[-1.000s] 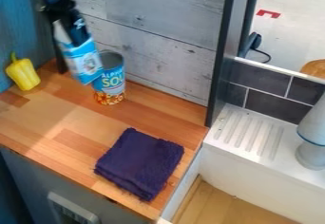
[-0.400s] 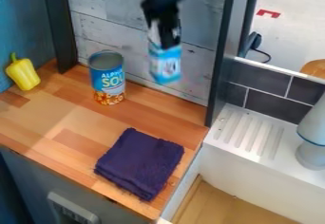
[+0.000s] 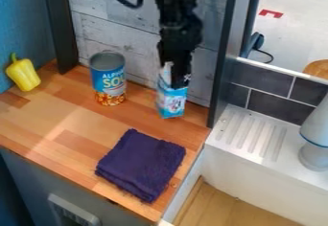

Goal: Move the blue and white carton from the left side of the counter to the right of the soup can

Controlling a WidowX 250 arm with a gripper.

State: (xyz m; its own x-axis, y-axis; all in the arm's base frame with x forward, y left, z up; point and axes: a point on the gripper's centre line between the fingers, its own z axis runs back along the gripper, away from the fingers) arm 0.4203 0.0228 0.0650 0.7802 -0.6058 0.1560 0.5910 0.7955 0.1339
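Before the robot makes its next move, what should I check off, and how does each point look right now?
1. Carton held by the gripper: ok, gripped near its top.
2. Carton roughly upright: ok.
3. Carton's base resting firmly on the counter: cannot tell; it may be touching or just above.
4. Gap between carton and soup can: ok, they are apart.
5. Folded cloth away from the carton: ok, it lies apart, nearer the camera.
6. Gripper free to take something else: not ok, it has the carton.
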